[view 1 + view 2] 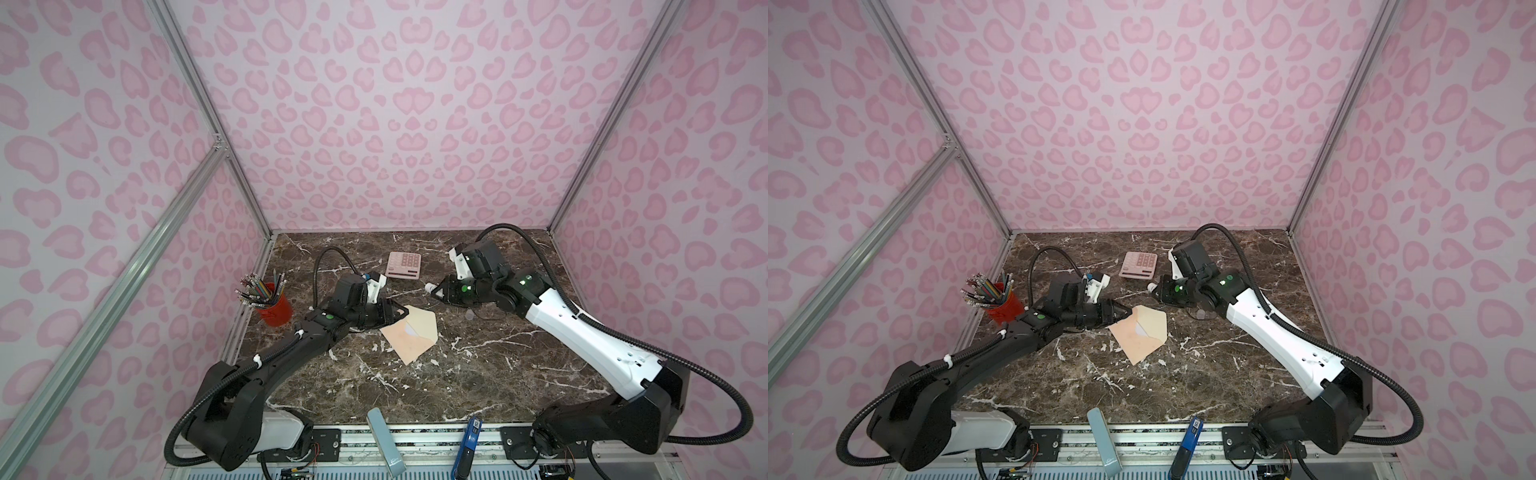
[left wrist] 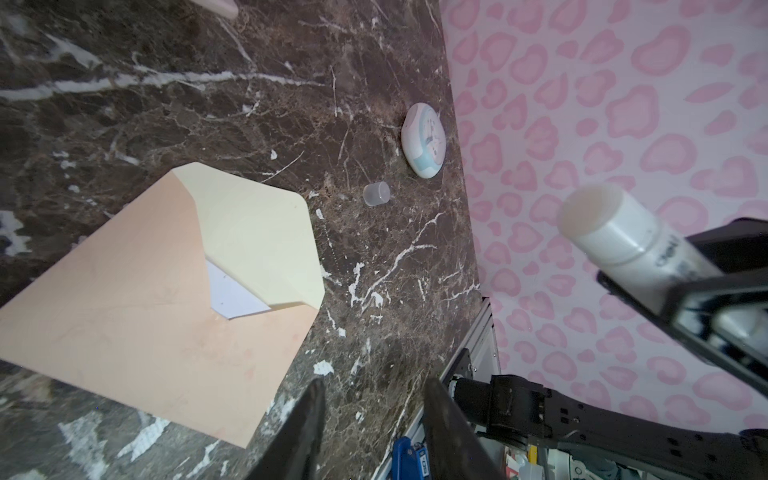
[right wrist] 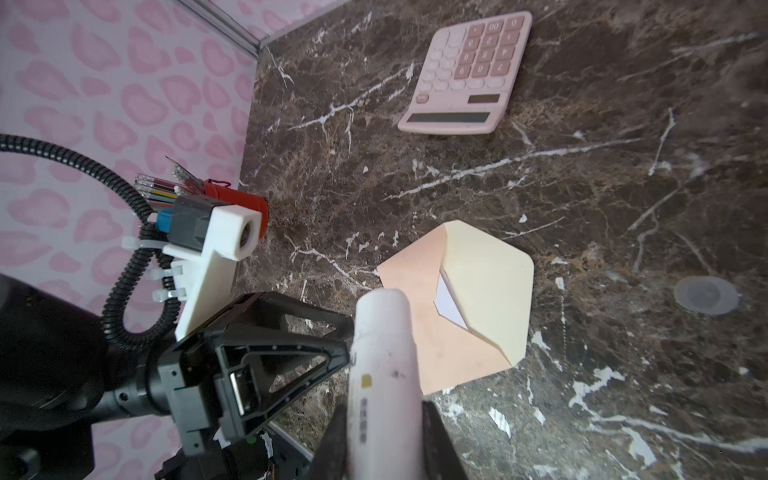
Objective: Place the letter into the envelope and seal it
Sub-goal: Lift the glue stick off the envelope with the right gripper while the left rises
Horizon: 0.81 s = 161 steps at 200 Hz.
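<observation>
Top views: a dark brown marble tabletop [image 1: 478, 374] with white veins, closed in on three sides by walls [image 1: 415, 104] in a pink spot print, with aluminium frame posts [image 1: 208, 108] at the corners. A pink calculator [image 1: 404, 265] sits near the back and a red cup [image 1: 277, 311] of pencils at the left edge. The envelope [image 1: 409, 338] lies flat mid-table, skewed, its cream flap open, in both top views. The left gripper [image 1: 402, 311] is well above the envelope's left corner, not touching it. The right gripper [image 1: 435, 289] sits between calculator and envelope, gripping a white glue stick [image 1: 428, 286]. Left wrist: the marble runs up to the pink wall. The letter [image 2: 232, 291] is inside the envelope, only a white triangle showing at the mouth under the flap. A clear cap [image 2: 376, 194] sits near the envelope, apart from it, and a round white and pale-blue gadget [image 2: 424, 139] is close to the wall. The left fingers [image 2: 307, 428] stand parted with nothing between. Right wrist: the right fingers [image 3: 440, 449] clamp the glue stick, whose uncapped tip points toward the envelope. The cup is in the corner by the wall.
</observation>
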{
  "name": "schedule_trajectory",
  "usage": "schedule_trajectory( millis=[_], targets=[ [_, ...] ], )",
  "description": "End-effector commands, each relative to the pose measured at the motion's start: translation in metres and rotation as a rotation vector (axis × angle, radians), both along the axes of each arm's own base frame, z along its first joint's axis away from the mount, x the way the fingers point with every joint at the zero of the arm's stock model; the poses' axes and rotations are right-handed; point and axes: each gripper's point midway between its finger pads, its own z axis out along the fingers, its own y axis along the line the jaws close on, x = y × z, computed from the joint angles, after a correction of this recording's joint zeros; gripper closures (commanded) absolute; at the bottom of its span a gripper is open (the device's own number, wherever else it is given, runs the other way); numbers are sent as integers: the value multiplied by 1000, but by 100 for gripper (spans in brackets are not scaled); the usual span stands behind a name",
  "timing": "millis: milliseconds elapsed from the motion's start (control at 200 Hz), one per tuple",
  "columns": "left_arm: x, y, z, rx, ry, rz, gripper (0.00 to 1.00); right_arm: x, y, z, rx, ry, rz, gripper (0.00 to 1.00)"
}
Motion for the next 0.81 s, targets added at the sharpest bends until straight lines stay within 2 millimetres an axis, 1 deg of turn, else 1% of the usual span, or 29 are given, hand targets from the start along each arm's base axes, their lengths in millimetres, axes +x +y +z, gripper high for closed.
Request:
schedule_trajectory(
  millis=[0, 75, 195, 350, 455, 600, 670, 735, 800],
  targets=[
    [0, 7, 26, -8, -57, 34, 49, 16, -3, 14, 29, -102, -55, 100],
    [-5, 12, 47, -14, -98, 44, 45, 16, -4, 16, 31, -118, -57, 100],
    [-12, 20, 79, -37, -158, 68, 41, 15, 0, 18, 57, -126, -47, 100],
    [-18, 25, 109, -104, -196, 101, 36, 13, 11, 24, 109, -175, -37, 100],
    [-22, 29, 119, -142, -205, 124, 34, 9, 22, 32, 82, -288, -19, 100],
    [-25, 33, 128, -190, -225, 152, 31, -6, 41, 49, 37, -482, 25, 100],
    [-27, 36, 130, -199, -236, 164, 30, -10, 48, 54, 58, -522, 33, 100],
    [-27, 38, 129, -199, -239, 179, 30, -13, 52, 54, 76, -535, 37, 100],
    [-26, 40, 133, -209, -249, 190, 29, -17, 56, 60, 97, -564, 44, 100]
  ],
)
